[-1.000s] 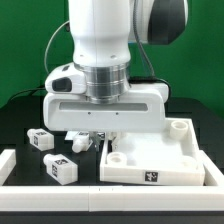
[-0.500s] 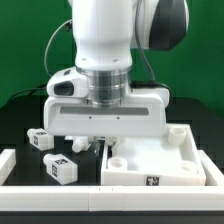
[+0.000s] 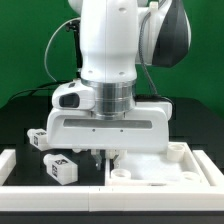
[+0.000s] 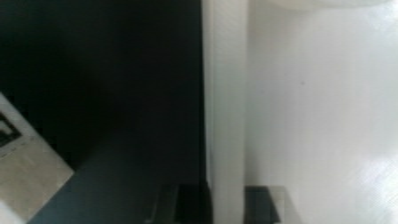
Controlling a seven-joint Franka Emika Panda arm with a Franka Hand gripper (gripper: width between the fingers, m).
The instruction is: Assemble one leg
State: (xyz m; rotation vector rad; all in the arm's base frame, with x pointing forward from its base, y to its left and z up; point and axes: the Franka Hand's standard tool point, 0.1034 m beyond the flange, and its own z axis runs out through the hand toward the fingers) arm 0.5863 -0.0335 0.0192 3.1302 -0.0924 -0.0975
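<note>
Square tags on two legs (image 3: 60, 168) on desk (image 3: 15, 122). Hand at panel's edge, closed on something.

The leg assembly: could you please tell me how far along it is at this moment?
Done: nothing visible. Both legs in view, one leg and another leg, lie loose on the exterior view's left, apart from the panel. In hand: the hand sits low at the panel's edge; it is closed on something. Left: picking up a leg and fitting it to the panel.
</note>
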